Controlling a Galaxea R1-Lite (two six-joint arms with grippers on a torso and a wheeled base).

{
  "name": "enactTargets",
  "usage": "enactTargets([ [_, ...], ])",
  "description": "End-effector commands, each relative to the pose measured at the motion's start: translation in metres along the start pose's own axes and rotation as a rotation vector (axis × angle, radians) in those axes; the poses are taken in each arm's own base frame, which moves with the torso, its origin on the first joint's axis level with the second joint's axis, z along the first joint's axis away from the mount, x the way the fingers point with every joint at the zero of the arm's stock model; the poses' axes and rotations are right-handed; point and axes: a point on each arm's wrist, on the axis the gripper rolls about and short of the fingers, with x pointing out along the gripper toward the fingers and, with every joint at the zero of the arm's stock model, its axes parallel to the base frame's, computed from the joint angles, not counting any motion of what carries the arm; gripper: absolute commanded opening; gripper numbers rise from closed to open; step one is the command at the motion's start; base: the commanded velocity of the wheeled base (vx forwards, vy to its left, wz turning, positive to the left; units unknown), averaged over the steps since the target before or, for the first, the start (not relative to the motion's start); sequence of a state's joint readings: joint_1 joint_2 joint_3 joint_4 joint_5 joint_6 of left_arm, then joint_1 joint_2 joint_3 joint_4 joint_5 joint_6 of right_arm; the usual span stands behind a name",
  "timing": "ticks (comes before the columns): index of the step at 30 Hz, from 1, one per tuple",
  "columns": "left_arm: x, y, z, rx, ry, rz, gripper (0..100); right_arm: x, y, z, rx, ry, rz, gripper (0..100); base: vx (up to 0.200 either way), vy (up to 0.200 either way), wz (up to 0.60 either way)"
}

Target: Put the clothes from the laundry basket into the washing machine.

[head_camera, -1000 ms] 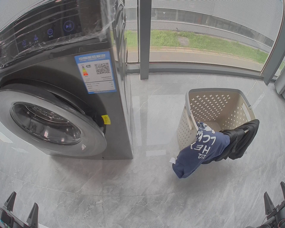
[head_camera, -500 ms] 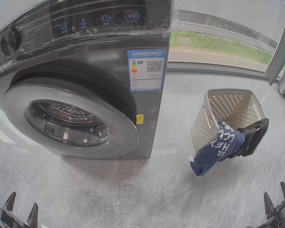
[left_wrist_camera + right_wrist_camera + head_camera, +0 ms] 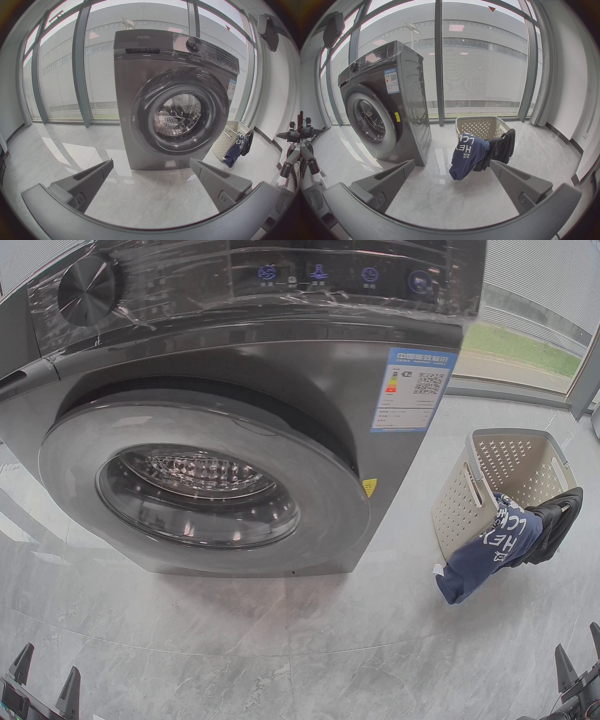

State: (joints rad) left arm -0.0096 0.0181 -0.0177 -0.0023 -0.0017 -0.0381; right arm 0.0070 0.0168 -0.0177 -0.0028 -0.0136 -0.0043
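Washing machine [image 3: 250,365] shut, blue shirt [image 3: 484,552] over basket [image 3: 453,515] rim (black garment [image 3: 556,524] partly hidden)

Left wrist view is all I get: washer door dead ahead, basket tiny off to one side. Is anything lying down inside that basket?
Observer: In the head view, what shows of the inside of the laundry basket is bare. The blue shirt and a black garment hang over its rim, down the outside.
Operator: Is the right pincer free to take them?
Observer: Yes. The right pincer is open, with nothing between its fingers.
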Motion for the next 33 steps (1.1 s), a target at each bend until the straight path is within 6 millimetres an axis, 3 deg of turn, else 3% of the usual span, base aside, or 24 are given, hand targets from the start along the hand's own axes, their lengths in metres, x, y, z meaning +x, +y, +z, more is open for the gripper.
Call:
enactTargets([
  [1,0.0000,0.0002,-0.0052,0.000,0.000,0.001,100,-0.0001,0.0000,-0.0048,0.000,-0.001,-0.001,100,0.000,0.000,0.00],
  [14,0.0000,0.0002,-0.0052,0.001,0.000,0.001,100,-0.0001,0.0000,-0.0048,0.000,-0.001,-0.001,100,0.000,0.000,0.00],
  [23,0.0000,0.0002,-0.0052,0.001,0.000,0.001,100,-0.0001,0.0000,-0.0048,0.000,-0.001,-0.001,100,0.000,0.200,0.00],
  [27,0.0001,0.0002,-0.0052,0.001,0.002,0.001,100,-0.0001,0.0000,-0.0048,-0.002,-0.001,-0.001,100,0.000,0.000,0.00],
  [33,0.0000,0.0002,-0.0052,0.001,0.000,0.001,100,-0.0001,0.0000,-0.0048,-0.002,-0.001,-0.001,100,0.000,0.000,0.60],
])
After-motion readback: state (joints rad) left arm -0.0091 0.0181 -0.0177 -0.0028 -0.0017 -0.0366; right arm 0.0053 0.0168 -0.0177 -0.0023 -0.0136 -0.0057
